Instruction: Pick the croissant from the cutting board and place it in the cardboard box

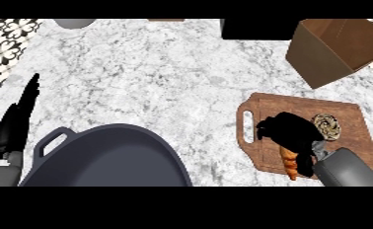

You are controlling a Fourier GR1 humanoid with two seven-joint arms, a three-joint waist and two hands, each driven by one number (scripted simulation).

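Croissant [290, 163] sits on the board [350, 119], at about 5 o'clock in my view, near the board's lower edge. My R hand [291, 132] is down over it, fingers curled onto its upper end; only the orange lower part shows below the palm. Can't tell if it's lifted or still resting on the wood. Just at 3 o'clock from the hand, also on the board, lies a small round swirled item [327, 126], close to the hand; touching or not, I can't tell. Board handle slot faces 9 o'clock. Box [320, 60] stands open at 1 o'clock, tilted, just above the board's top edge. Big dark pan [109, 159] fills 7 o'clock, handle toward 9. L hand [20, 117] rests at the 9 o'clock edge, fingers straight, pressed together, pointing up. Marble counter [146, 65] under everything. Black block [255, 28] at 12–1 o'clock, beside the box.
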